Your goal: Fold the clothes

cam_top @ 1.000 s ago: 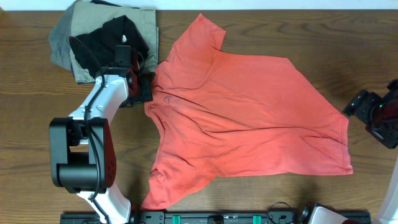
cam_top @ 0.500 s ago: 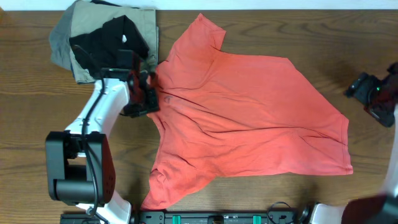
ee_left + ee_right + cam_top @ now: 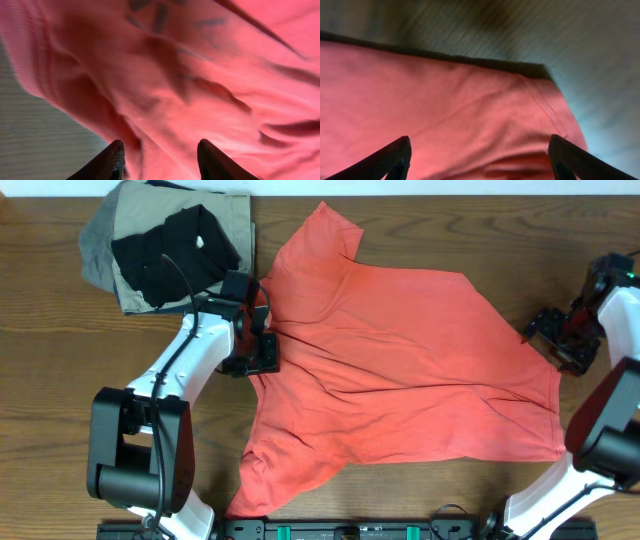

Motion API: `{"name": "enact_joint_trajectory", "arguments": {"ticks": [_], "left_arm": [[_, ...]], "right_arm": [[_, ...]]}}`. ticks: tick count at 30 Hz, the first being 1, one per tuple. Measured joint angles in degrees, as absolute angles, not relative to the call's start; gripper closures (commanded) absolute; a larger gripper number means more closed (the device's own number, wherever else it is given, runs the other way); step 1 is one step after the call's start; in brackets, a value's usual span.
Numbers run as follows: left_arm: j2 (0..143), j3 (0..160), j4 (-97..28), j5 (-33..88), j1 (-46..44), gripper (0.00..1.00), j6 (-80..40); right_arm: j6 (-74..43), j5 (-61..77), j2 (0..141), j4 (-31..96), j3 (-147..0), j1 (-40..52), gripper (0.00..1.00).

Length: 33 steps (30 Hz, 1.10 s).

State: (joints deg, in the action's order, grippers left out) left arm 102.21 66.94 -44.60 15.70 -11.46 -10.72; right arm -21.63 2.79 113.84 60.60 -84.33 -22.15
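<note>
Overhead and wrist views of a coral-red soft knit T-shirt (image 3: 400,360) spread on a dark brown wood-grain table (image 3: 60,360). The cloth is matte and finely ribbed. Long diagonal creases cross the chest, and there are looser rumples toward the near sleeve. The garment lies mostly flat, with its neck end to the left and its straight hem to the right. One short sleeve points to the far edge and the other to the near edge.

In the left wrist view, faint dark letter shapes (image 3: 160,17) show through the fabric; they cannot be read.

At the far left lies a pile of khaki, grey and black folded garments (image 3: 165,245). It is soft and uneven in outline, and it sits just beside the far sleeve.

The left pincer (image 3: 262,345), on a white arm, sits at the neck end of the T-shirt. Its dark fingers (image 3: 112,160) are open just above the cloth, which shows in the gap between them.

The right pincer (image 3: 550,338) is over the far right corner of the hem. Its dark fingers (image 3: 395,157) are spread wide and hold nothing. The stitched hem edge and the corner of the T-shirt lie between and below them, with bare table beyond.
</note>
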Motion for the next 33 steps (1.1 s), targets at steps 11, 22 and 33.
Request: {"name": "enact_joint_trajectory", "arguments": {"ticks": [11, 22, 33], "left_arm": [[104.57, 63.66, -39.83, 13.52, -10.83, 0.53, -10.96], [106.96, 63.79, -39.88, 14.59, -8.6, 0.61, -11.64], [107.07, 63.88, -42.19, 10.0, -2.48, 0.66, -13.74]], "right_arm": [[-21.23, 3.18, 116.97, 58.74, -84.2, -21.85, 0.1], [-21.19, 1.17, 116.97, 55.79, -84.2, -18.15, 0.1], [-21.21, -1.28, 116.97, 53.45, -84.18, -18.13, 0.09]]}}
